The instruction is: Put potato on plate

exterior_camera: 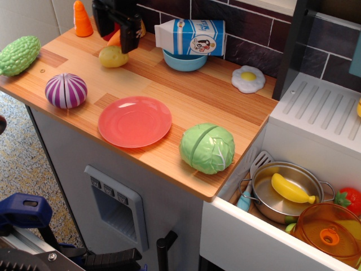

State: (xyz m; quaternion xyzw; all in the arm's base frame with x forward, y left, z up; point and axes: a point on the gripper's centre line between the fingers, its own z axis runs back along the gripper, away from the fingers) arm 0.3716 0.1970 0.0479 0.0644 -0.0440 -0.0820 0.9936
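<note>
The wooden counter [186, 101] carries the coral-red plate [135, 121] near its front edge, empty. Well behind it, the black gripper [119, 25] hangs over the back left corner, jaw gap unreadable, with the yellow potato [111, 57] just below, partly covered.

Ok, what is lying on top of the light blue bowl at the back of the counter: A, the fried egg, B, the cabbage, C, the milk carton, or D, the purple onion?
C: the milk carton lies on its side across the rim of the blue bowl, while the other three sit on the counter apart from it.
</note>
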